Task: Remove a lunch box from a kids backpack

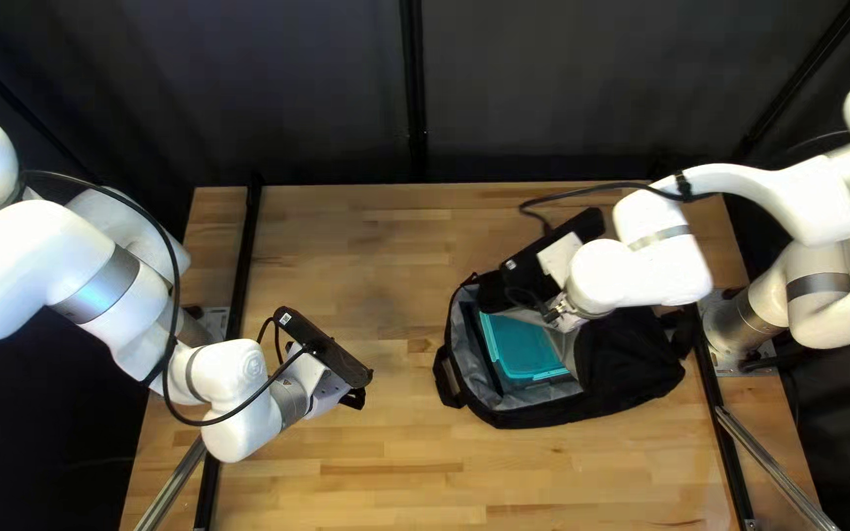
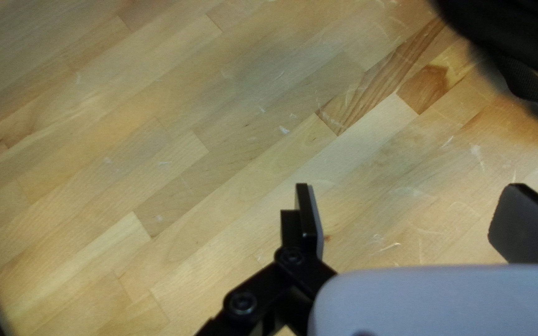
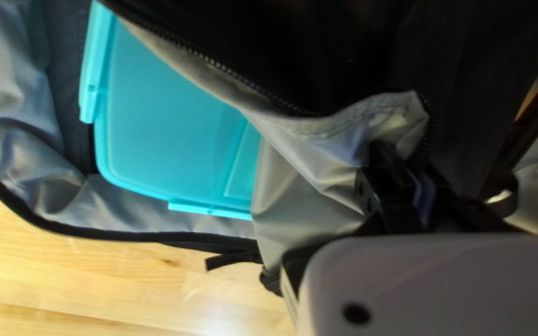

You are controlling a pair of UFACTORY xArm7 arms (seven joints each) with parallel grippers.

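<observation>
The black backpack [image 1: 632,369] lies unzipped, its grey lining exposed, right of centre in the top left view. Inside it is the teal lunch box [image 1: 528,346], partly covered by the flap. My right gripper [image 1: 561,313] is at the bag's opening; in the right wrist view the right gripper [image 3: 401,167] is shut on the bunched edge of the flap [image 3: 319,146], beside the lunch box [image 3: 163,118]. Away to the bag's left, my left gripper [image 1: 354,396] is low over the table. In its wrist view the left gripper [image 2: 409,214] stands open, nothing between its fingers.
Bare wood table [image 1: 376,265] lies between the left gripper and the bag. Ahead of the left gripper, off to one side, the backpack's edge and strap [image 2: 524,78] show. A black rail [image 1: 725,433] runs along the table's right side; dark curtains hang behind.
</observation>
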